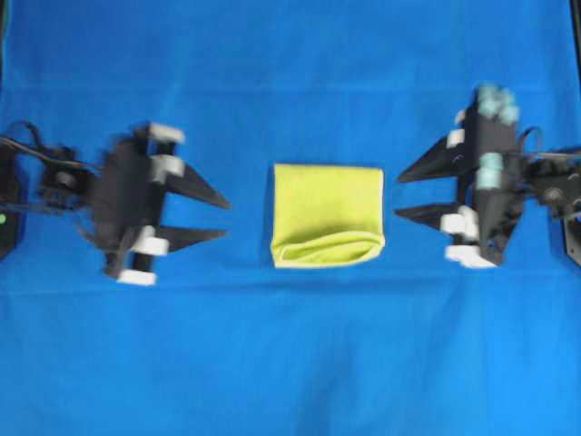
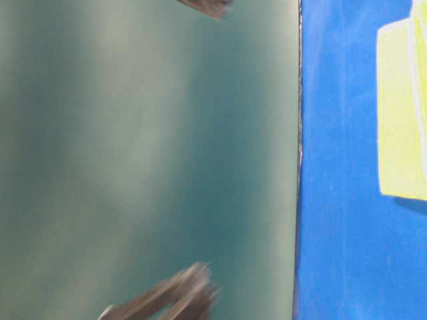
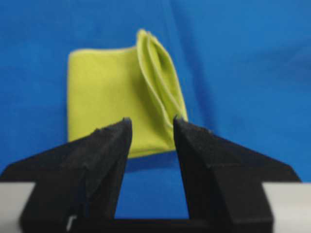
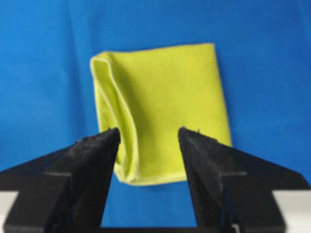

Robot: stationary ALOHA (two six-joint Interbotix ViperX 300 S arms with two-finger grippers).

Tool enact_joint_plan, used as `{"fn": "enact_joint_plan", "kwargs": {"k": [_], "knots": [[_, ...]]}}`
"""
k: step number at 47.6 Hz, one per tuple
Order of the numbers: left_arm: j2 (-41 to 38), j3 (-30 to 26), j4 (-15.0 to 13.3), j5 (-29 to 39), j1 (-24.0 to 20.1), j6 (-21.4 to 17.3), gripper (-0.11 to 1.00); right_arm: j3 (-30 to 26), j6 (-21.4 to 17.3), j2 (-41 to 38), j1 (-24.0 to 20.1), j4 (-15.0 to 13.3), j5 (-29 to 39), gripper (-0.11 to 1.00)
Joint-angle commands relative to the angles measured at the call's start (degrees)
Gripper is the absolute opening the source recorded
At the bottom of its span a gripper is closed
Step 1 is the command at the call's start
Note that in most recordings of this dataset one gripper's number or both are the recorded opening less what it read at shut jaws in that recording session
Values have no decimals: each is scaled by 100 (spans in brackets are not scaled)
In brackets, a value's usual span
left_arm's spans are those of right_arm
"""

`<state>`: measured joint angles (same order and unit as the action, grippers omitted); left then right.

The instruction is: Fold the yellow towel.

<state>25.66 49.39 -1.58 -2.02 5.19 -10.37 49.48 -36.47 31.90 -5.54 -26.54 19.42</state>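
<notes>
Midway between the two grippers, the yellow towel (image 1: 327,214) lies folded on the blue cloth (image 1: 290,363), its layered hems at the near edge; left gripper (image 1: 218,218) and right gripper (image 1: 406,192) flank it, jaws open, empty, apart from the towel.

The left gripper (image 1: 222,218) is black, with two long fingers that taper to sharp triangular points. White blocks sit at the base of each finger, and a dark cable loops off behind its body. In the left wrist view its fingers (image 3: 109,145) show a rough, matte black surface, mounted on a pale grey bar.

The right gripper (image 1: 399,193) has the same build — black wedge-shaped fingers and white blocks — but also carries pale teal round fittings on top of its body. Its fingers (image 4: 99,150) look equally coarse and dark, again on a light bar.
</notes>
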Motion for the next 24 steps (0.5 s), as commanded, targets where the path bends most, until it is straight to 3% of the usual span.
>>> {"fn": "enact_joint_plan", "kwargs": {"k": [1,13,24], "knots": [[589,176,0,-44,0,0,37,88,9,536,9,-114,-9,57],[2083,1011,-9,53,-44,123,37,677,9,1890,26,-448,-9,57],[3146,1811,-9,114,-255,290,37,1397,0,2979,185,-492,-35,57]]}}
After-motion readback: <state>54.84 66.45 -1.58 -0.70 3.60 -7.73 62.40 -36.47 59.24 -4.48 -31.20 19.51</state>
